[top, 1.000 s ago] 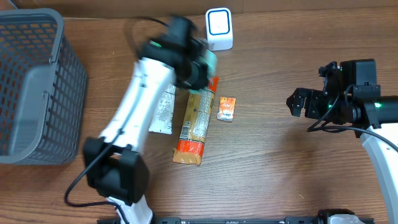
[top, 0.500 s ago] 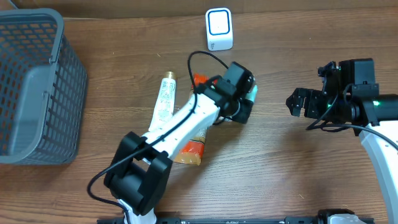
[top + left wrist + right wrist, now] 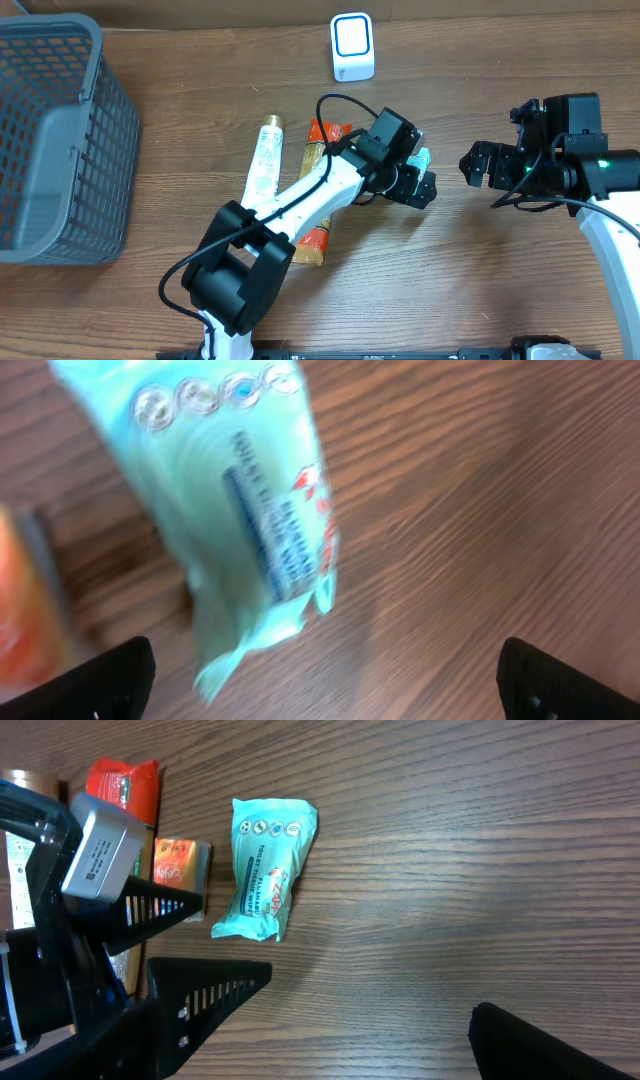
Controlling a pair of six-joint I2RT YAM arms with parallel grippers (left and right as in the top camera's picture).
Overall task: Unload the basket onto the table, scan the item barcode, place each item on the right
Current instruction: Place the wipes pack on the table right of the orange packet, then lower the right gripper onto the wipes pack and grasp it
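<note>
My left claw [image 3: 420,180] hangs with its fingers spread wide just above the teal packet [image 3: 268,870]. The packet lies flat and free on the table [image 3: 480,290], printed side up, just beside a small orange sachet [image 3: 180,865]. My right claw [image 3: 478,165] is also wide apart and empty, waiting near the packet on its right. The scanner [image 3: 352,45] stands at the far edge, well apart from the packet, and nothing is held up to it. As I read it, the scan itself is not in hand. A claw must first take the packet, find its barcode, which I can't make out here, and carry it to the scanner's face.
</note>
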